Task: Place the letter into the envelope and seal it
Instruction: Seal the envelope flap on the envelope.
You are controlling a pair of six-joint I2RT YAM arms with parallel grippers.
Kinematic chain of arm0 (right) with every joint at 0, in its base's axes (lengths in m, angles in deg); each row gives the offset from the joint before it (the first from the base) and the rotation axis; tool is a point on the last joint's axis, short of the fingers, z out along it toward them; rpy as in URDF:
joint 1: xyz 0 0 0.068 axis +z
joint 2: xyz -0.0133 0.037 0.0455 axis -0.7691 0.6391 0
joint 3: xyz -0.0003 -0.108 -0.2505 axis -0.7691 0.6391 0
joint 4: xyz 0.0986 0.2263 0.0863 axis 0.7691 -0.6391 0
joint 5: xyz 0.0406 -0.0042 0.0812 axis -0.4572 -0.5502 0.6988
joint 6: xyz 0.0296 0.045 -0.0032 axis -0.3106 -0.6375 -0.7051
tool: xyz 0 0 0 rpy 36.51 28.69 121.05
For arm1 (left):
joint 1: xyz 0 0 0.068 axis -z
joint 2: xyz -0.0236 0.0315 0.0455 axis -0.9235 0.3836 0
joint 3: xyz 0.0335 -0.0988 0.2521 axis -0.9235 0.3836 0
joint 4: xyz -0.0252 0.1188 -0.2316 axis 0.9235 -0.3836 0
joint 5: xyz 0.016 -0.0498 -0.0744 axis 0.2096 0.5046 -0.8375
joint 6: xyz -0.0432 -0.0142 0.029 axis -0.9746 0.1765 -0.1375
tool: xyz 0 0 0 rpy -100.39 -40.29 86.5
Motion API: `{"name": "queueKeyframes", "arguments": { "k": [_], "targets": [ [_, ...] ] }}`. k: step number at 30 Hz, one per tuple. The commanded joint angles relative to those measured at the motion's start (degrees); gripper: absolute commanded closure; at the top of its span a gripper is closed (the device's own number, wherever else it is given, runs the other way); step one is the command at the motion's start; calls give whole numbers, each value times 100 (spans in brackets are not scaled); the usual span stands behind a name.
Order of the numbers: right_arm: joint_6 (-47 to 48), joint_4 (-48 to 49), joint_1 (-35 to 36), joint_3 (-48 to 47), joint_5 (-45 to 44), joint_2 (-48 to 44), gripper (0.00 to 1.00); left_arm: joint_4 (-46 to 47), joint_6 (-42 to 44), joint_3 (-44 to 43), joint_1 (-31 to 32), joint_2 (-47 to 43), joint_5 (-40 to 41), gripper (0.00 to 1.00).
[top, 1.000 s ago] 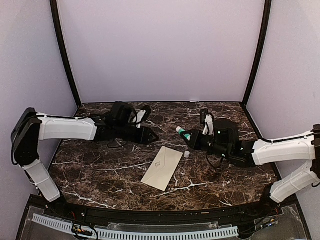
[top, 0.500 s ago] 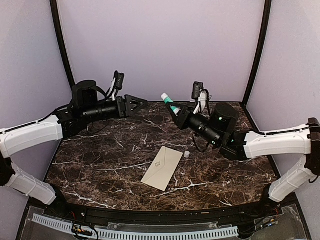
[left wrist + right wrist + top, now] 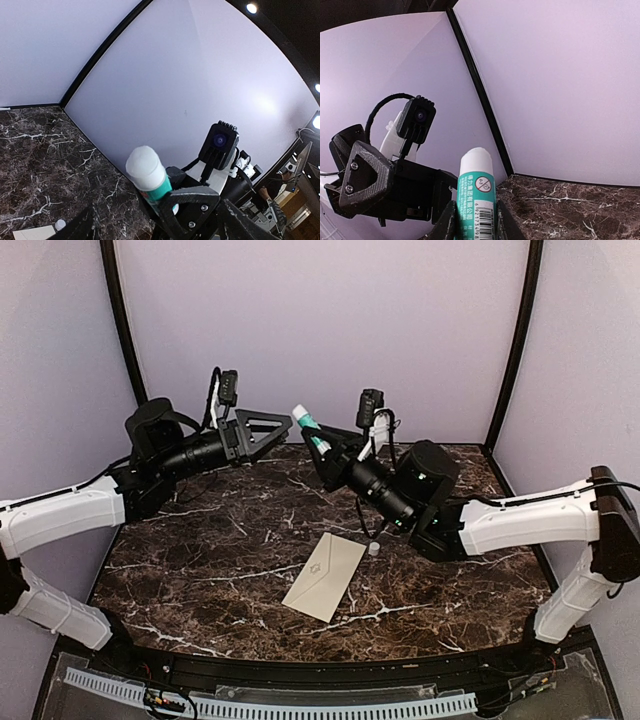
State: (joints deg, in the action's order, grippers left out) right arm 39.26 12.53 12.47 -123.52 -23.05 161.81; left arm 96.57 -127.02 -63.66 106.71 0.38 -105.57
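The right end effector (image 3: 323, 452) is clenched on a green and white glue stick (image 3: 475, 186), and the stick's white tip pokes up. The left end effector (image 3: 268, 426) is released, its fingers wide apart and holding nothing, just beside that tip. Both hang high over the dark tabletop (image 3: 200, 570). Down there the envelope (image 3: 325, 576) lies flat near the middle. A small white cap (image 3: 373, 549) sits near its far corner.
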Motion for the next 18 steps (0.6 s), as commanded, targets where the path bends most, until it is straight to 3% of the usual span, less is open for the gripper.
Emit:
{"name": "queueKeyframes", "arguments": {
  "k": [1, 7, 18],
  "targets": [
    [259, 384, 111, -215, -65, 139, 78, 925, -572, 18, 20, 184, -304, 20],
    [319, 409, 136, -230, -40, 212, 77, 1067, -722, -81, 24, 412, -392, 21],
    [536, 250, 219, -329, -51, 350, 77, 1492, -1114, -138, 28, 724, -477, 47]
  ]
}}
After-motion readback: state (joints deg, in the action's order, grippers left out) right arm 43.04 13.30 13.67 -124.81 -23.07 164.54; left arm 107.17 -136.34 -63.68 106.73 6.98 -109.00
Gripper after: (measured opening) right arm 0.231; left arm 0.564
